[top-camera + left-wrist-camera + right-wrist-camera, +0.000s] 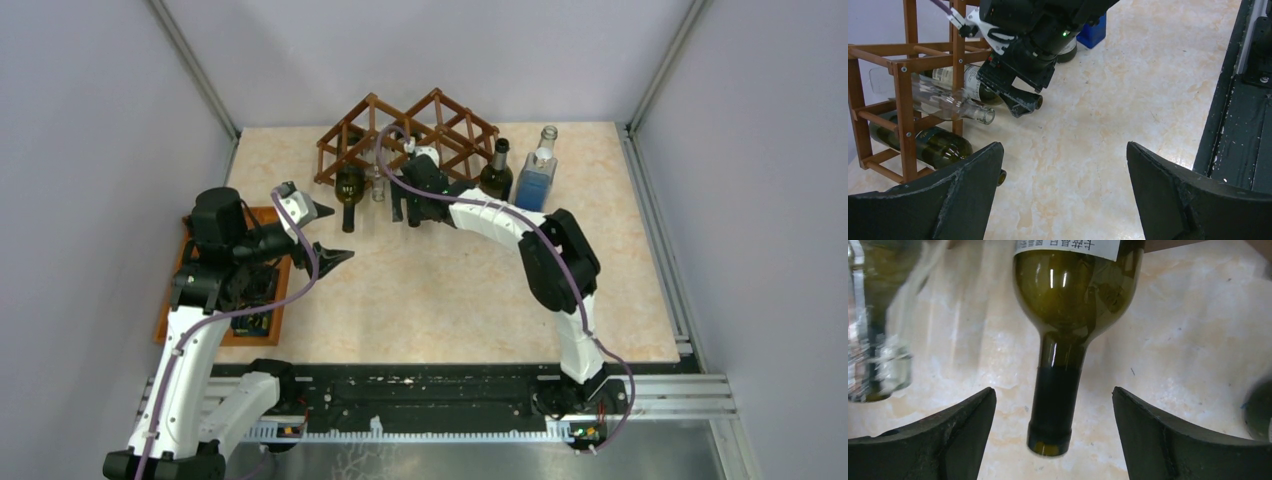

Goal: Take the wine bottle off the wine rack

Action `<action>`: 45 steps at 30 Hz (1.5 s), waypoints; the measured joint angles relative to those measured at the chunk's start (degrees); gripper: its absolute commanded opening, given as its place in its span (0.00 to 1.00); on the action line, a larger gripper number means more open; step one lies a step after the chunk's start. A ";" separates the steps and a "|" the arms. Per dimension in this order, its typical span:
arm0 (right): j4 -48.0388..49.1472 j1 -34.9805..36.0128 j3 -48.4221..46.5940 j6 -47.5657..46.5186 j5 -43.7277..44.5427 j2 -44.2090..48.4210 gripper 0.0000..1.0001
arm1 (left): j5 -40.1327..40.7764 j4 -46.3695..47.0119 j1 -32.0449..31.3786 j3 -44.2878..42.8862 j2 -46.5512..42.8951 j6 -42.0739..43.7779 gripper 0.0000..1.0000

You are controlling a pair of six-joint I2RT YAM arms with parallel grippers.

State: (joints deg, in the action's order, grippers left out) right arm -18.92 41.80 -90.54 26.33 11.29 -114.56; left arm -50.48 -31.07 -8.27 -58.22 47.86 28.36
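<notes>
The brown wooden wine rack stands at the back of the table and also shows in the left wrist view. A green labelled wine bottle lies in it, neck pointing out. My right gripper is open with the bottle's neck between its fingers, not touching either one. It shows from above and in the left wrist view. My left gripper is open and empty, above the table left of the rack's front.
A clear bottle and a dark green bottle also lie in the rack. A dark bottle and a blue-filled bottle stand right of the rack. An orange-brown tray lies under the left arm.
</notes>
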 measured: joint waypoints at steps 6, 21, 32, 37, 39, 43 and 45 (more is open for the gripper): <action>-0.52 -0.98 -1.51 0.98 -0.02 -5.62 0.79 | 0.11 -0.55 0.00 0.00 -0.52 0.66 0.99; 1.36 -2.62 -9.18 1.27 -0.26 -11.15 0.66 | 0.11 -0.72 0.00 0.09 -0.63 1.09 0.99; 1.27 -2.84 -9.22 2.23 -1.36 -12.37 0.46 | 0.13 -0.81 0.00 0.72 -0.50 1.51 0.99; 1.27 -3.21 -9.22 3.69 -2.54 -12.37 0.22 | 0.17 -0.83 0.00 0.90 -0.52 1.73 0.99; 1.29 -3.41 -9.18 4.39 -2.64 -12.35 0.14 | 0.20 -0.83 0.00 0.94 -0.52 1.79 0.99; 3.08 -3.69 -7.56 4.85 -3.34 -11.80 0.00 | 0.39 -0.85 0.00 1.05 -0.74 1.97 0.99; 4.24 -3.69 -5.64 5.18 -3.76 -10.75 0.00 | 0.42 -0.87 0.00 1.20 -0.92 2.05 0.99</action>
State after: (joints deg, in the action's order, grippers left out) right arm -14.68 38.11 -96.18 31.51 7.53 -125.32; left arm -50.06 -31.94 -8.27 -57.01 46.94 30.41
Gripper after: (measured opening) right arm 0.334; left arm 0.987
